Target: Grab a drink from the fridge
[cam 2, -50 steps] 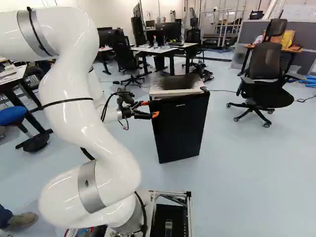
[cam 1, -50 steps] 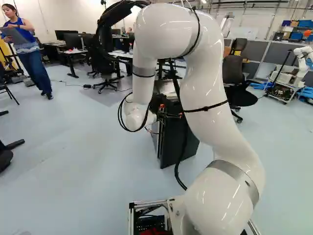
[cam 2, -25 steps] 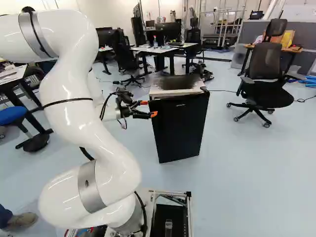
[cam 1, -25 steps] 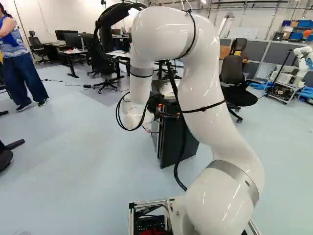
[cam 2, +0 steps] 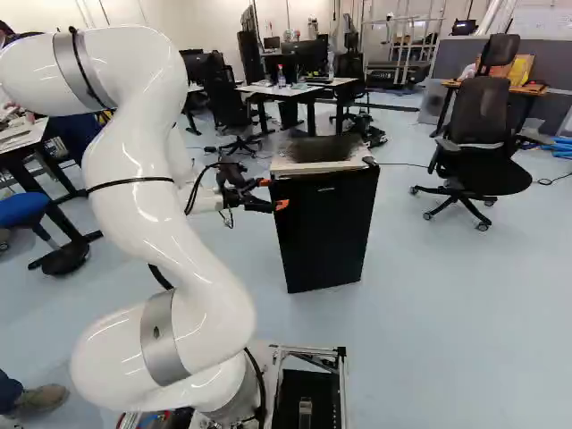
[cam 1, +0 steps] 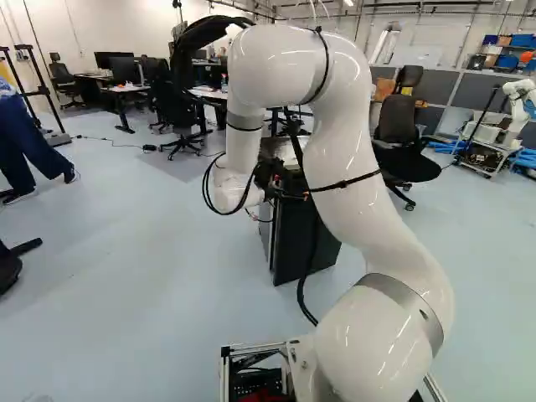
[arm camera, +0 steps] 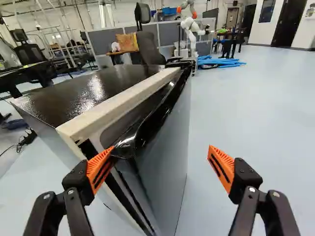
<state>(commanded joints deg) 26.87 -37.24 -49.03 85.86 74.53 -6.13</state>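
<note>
Opening the fridge door (arm camera: pixel 170 147) comes first: the pincer (arm camera: pixel 161 147), spread wide, one pad (arm camera: pixel 98 167) perhaps against its edge, must pull outward.

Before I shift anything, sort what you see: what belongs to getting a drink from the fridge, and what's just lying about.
For the job:
black fridge
gripper, open, one finger at the fridge's front edge

Just about:
office chair at the right of the right base view
blue stool
blue tubes on the floor
another robot
</note>
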